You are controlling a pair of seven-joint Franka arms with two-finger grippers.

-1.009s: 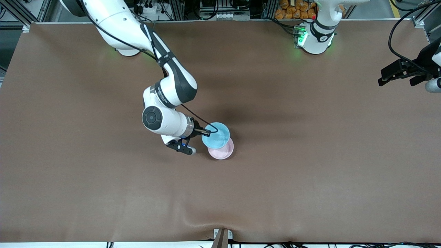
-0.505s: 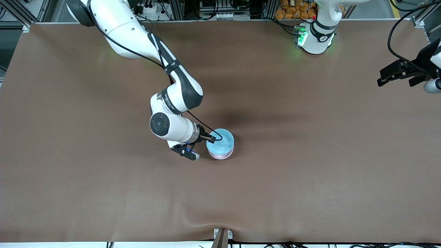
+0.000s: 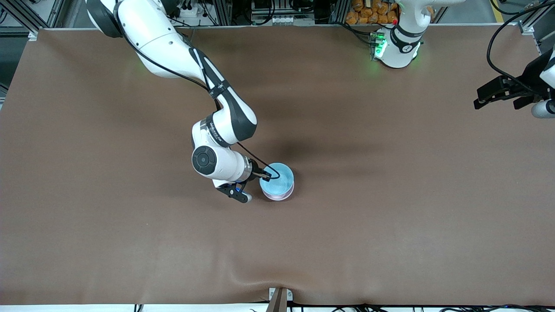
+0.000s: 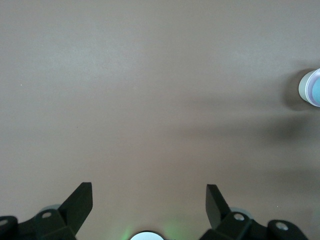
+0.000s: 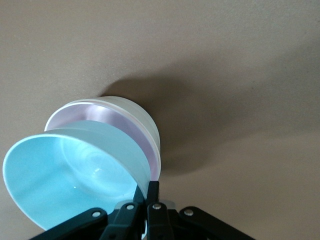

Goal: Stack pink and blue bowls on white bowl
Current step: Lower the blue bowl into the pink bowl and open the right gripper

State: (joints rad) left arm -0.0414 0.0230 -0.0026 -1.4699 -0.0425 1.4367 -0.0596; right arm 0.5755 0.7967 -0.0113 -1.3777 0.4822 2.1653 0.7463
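My right gripper [image 3: 265,175] is shut on the rim of the light blue bowl [image 3: 277,178] near the table's middle. In the right wrist view the gripper [image 5: 150,192] pinches the blue bowl [image 5: 70,175], which sits tilted in the pink bowl [image 5: 117,120]. The pink bowl is nested in the white bowl [image 5: 137,112]. In the front view only a pale pink rim [image 3: 279,197] shows under the blue bowl, and the white bowl is hidden there. My left gripper [image 3: 496,103] is open and empty and waits over the left arm's end of the table; it also shows in the left wrist view [image 4: 149,200].
The brown table cloth [image 3: 390,216] is bare around the stack. The bowl stack also shows small in the left wrist view [image 4: 311,88]. The left arm's base [image 3: 396,47] stands at the table's back edge.
My right gripper has carried the blue bowl toward the front camera, from overlapping the pink bowl's edge to sitting over and in it. The left arm has barely moved.
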